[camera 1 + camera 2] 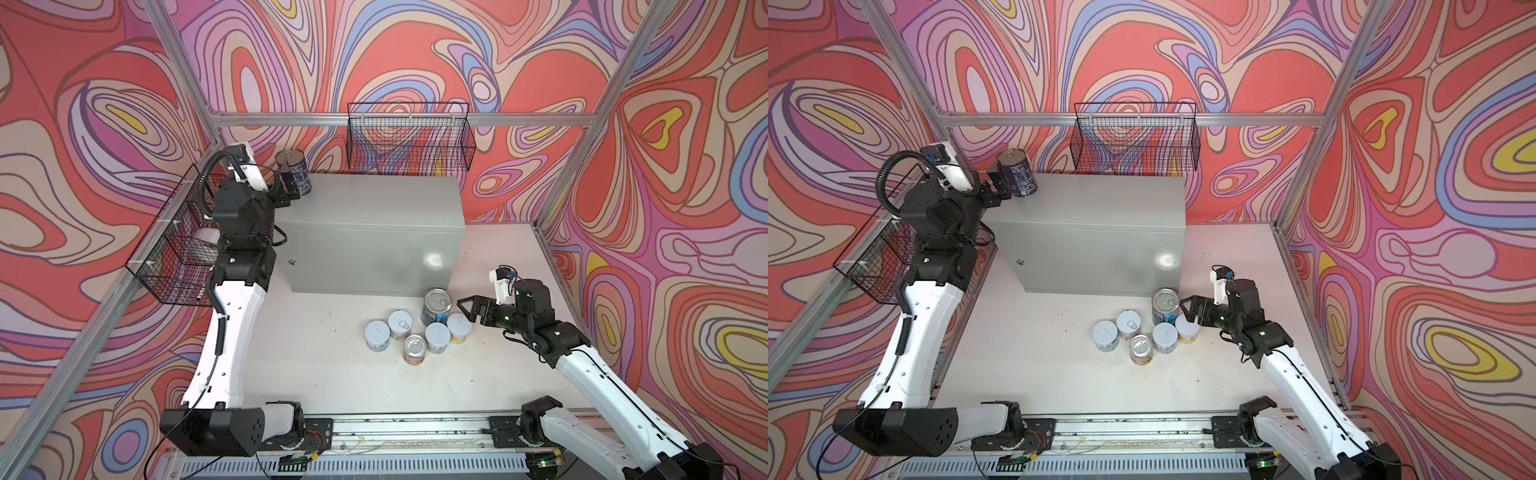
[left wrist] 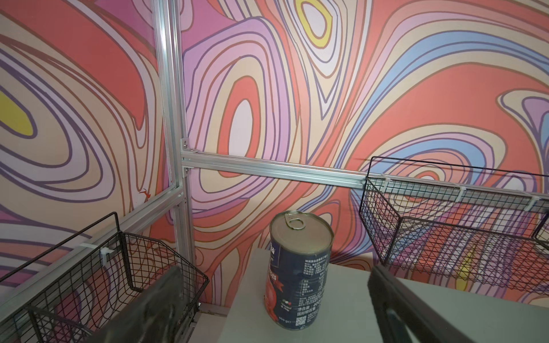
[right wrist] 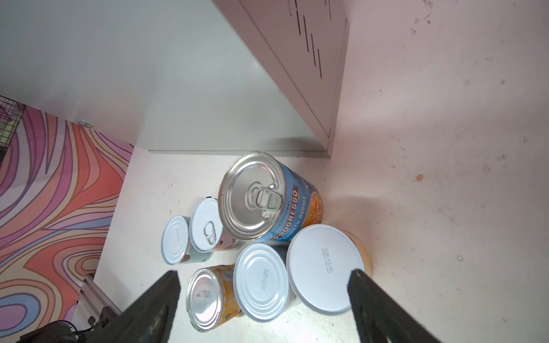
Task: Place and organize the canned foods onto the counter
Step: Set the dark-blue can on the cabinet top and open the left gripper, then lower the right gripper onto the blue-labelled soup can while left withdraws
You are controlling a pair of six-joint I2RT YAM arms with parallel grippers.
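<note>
A tall dark-blue can (image 1: 296, 173) (image 1: 1017, 174) (image 2: 298, 273) stands upright on the back left corner of the grey counter (image 1: 374, 216) (image 1: 1100, 216). My left gripper (image 1: 289, 183) (image 2: 274, 297) is open short of it, with no contact. Six other cans stand in a cluster on the white table, off the counter's front right corner: a tall blue one (image 1: 436, 307) (image 3: 261, 202) and several short ones, such as a yellow one (image 1: 459, 328) (image 3: 325, 267). My right gripper (image 1: 465, 309) (image 3: 264, 274) hovers open just right of the cluster, holding nothing.
A black wire basket (image 1: 409, 137) hangs on the back wall above the counter. Another basket (image 1: 178, 245) hangs on the left wall beside my left arm, with a pale object inside. Aluminium frame posts border the white table (image 1: 311, 353).
</note>
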